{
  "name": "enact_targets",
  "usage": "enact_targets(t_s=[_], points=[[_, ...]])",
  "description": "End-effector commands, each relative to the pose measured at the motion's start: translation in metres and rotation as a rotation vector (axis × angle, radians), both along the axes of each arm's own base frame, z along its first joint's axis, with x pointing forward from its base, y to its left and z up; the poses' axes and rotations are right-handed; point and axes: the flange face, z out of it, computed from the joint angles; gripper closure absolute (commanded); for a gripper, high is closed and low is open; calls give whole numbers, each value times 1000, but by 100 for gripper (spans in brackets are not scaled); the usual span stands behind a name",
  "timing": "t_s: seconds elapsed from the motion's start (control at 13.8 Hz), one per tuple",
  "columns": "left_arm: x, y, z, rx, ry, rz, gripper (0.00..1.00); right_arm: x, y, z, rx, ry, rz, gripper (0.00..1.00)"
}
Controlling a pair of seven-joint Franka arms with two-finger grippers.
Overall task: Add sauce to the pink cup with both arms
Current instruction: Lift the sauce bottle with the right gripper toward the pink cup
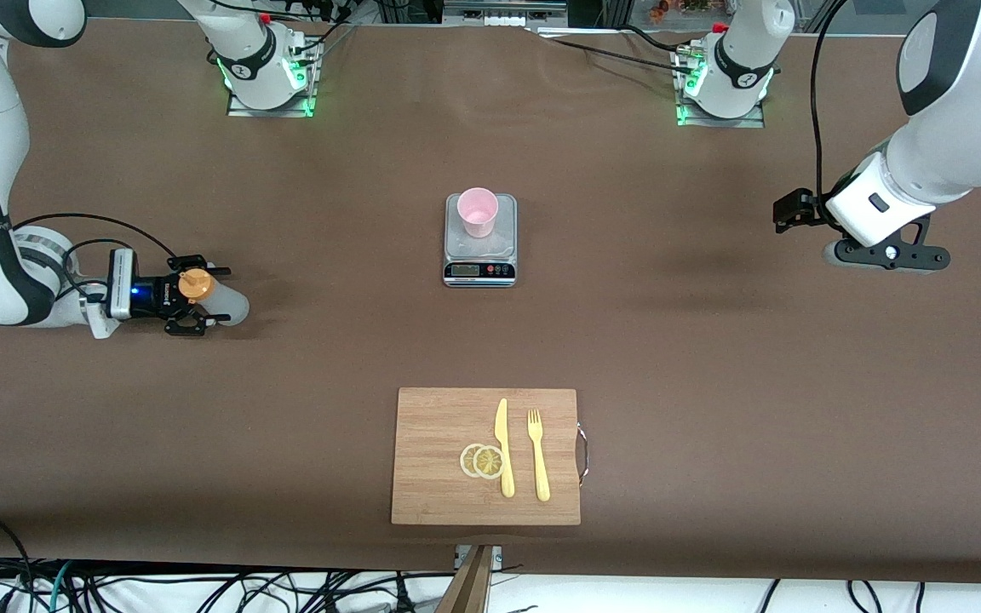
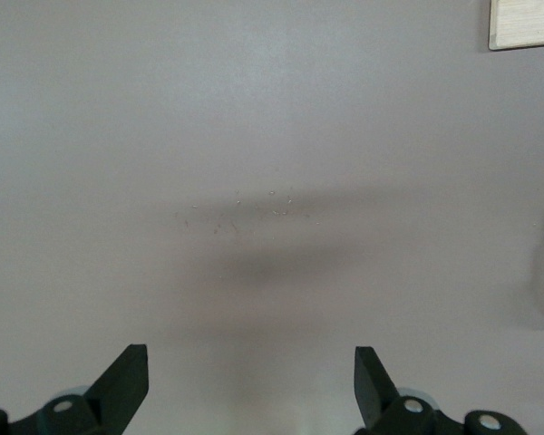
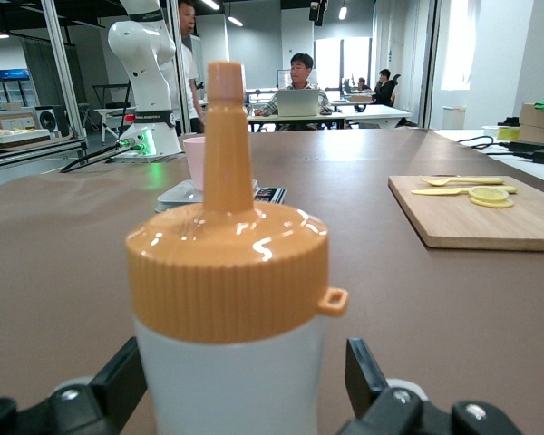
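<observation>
The right gripper (image 1: 197, 300), jaws spread astride the sauce bottle (image 1: 216, 296) on the worktop, must next clench and lift it toward the pink cup (image 1: 478, 211) on the kitchen scale (image 1: 479, 252), while the left gripper (image 2: 251, 385) waits with jaws released.

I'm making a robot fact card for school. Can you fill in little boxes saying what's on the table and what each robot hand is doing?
sauce bottle: upright on the table, toward the right arm's end, orange cap on
right gripper: around the bottle, fingers either side, not squeezed shut yet
left gripper: open, empty, over bare table, waiting
pink cup: upright on the scale
scale: mid-table
cutting board: nearer the front camera, holding lemon slices, knife, fork
</observation>
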Motion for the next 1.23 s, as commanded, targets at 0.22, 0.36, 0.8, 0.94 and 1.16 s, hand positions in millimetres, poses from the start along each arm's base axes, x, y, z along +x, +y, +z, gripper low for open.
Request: enact_targets(t_s=[0.22, 0.36, 0.8, 0.94, 1.16], points=[[2, 1, 6, -17, 0, 6, 0, 23, 20, 16, -19, -39, 25, 100], [2, 1, 4, -17, 3, 4, 0, 34, 31, 25, -34, -62, 52, 100], [2, 1, 4, -15, 4, 2, 0, 67, 82, 68, -201, 17, 71, 100], [1, 1, 3, -15, 5, 2, 0, 76, 105, 92, -283, 31, 75, 100], [1, 1, 2, -15, 5, 2, 0, 83, 137, 120, -393, 96, 62, 100]])
